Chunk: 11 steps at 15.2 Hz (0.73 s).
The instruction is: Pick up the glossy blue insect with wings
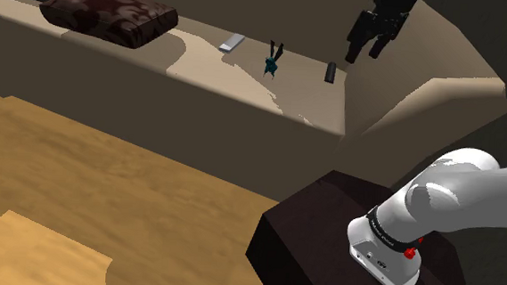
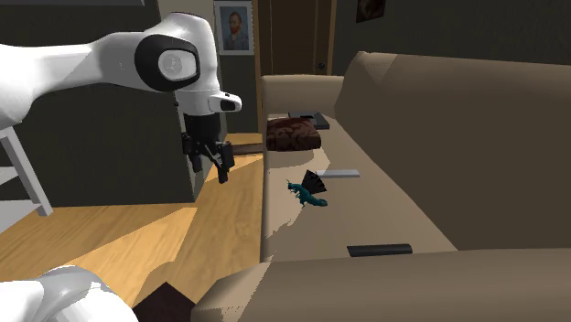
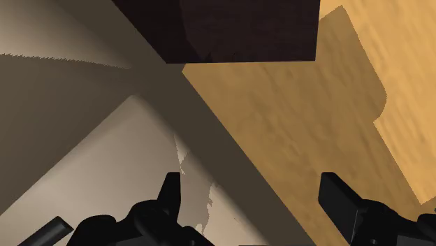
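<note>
1. Black two-finger gripper (image 1: 364,50) hangs in the air at the upper right of the shoulder view, fingers spread wide and holding nothing.
2. Wrist view: the gripper (image 3: 255,201) has its two fingers well apart, with the beige sofa's front edge and the wooden floor (image 3: 328,119) beneath them.
3. A glossy blue-green insect (image 1: 271,61) with dark raised wings sits on the sofa seat (image 1: 202,59), down and left of the gripper, well apart from it.
4. Second exterior view: the insect (image 2: 309,189) lies at centre frame, to the right of the gripper (image 2: 210,168) and slightly lower.
5. On the seat near the insect lie a flat grey bar (image 1: 232,43), a black remote (image 1: 330,72) and a dark patterned cushion (image 1: 107,15).
</note>
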{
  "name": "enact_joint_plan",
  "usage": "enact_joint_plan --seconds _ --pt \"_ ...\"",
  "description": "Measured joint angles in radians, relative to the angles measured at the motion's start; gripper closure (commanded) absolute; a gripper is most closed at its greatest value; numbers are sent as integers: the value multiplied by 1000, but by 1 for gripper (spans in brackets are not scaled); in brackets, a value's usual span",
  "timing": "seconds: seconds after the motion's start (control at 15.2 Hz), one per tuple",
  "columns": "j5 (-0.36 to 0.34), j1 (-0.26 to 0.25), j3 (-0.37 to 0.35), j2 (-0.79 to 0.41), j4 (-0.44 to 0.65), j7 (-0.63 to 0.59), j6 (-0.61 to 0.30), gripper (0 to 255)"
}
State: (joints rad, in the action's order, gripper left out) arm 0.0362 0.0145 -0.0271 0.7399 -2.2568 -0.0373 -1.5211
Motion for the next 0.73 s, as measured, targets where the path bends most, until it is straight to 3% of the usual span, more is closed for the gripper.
enact_joint_plan --seconds 0.2,0.73 --pt "3 6 -3 -29 -5 -14 -42 0" --pt "16 37 -26 -247 22 -110 -289 0"
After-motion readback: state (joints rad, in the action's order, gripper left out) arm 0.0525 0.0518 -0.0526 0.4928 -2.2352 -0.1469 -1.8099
